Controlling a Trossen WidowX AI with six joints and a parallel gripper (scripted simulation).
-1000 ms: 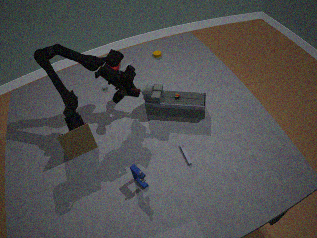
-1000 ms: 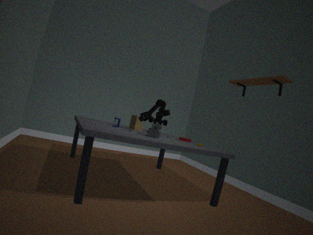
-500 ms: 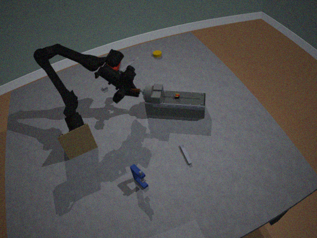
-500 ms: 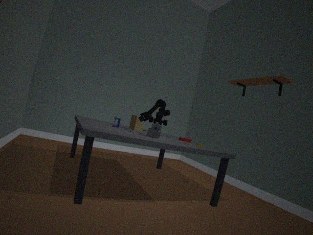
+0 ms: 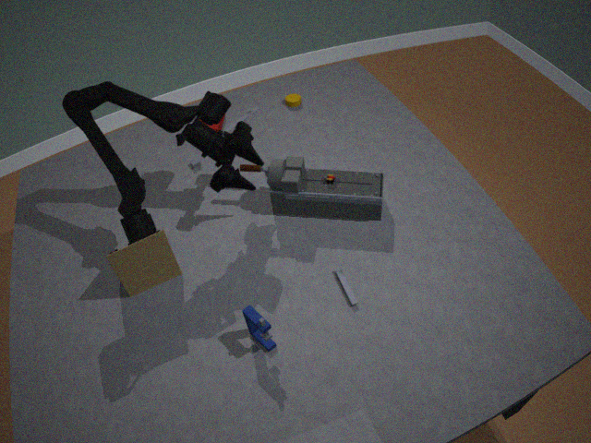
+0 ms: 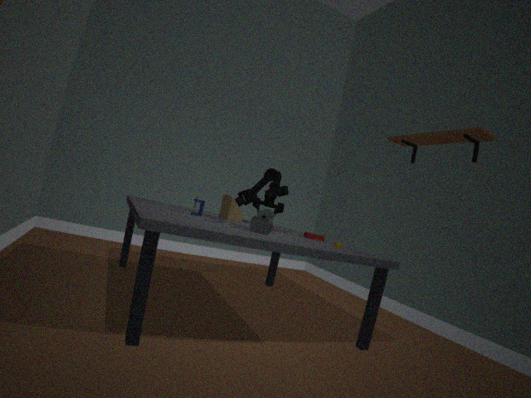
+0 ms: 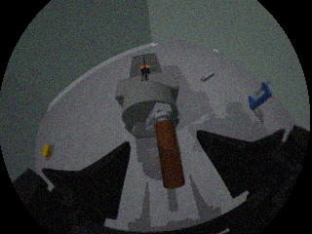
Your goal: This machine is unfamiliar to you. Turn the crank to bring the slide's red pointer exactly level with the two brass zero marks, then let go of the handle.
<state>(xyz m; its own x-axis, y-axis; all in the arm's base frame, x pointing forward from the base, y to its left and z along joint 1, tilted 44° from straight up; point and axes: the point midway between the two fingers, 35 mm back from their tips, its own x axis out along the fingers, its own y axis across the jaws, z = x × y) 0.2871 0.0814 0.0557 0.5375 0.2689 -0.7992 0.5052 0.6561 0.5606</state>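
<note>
"The hand [image 5: 258,176] [image 6: 269,207] [image 7: 164,139] is released, right? I see its two dark fingers spread wide."

"Yes, open, with one finger on each side of the brown crank handle [image 5: 249,168] [image 7: 170,153]. In the wrist view there's a gap on both sides, so it isn't gripping it."

"And where's the machine?"

"The grey machine [image 5: 329,205] [image 6: 261,224] [image 7: 146,93] stands on the grey surface [image 5: 429,286] [image 6: 192,222] [image 7: 88,112], its crank end towards the hand. The handle sticks out from that end."

"What about the red pointer [image 5: 330,176] [image 7: 144,66]?"

"On the machine's top, at the slot, with a bit of yellow right by it. It's too small to tell whether it sits exactly level with the zero marks."

"Anything else around?"

"A blue clamp-like piece [image 5: 258,329] [image 6: 199,207] [image 7: 263,97] and a pale bar [image 5: 345,288] [image 7: 208,77] lie off to one side of the machine. A yellow disc [image 5: 293,100] [image 6: 338,245] [image 7: 47,150] is on the other side, well apart from the blue piece. The tan block [image 5: 143,264] [image 6: 226,208] is near the arm's lower end."
</note>
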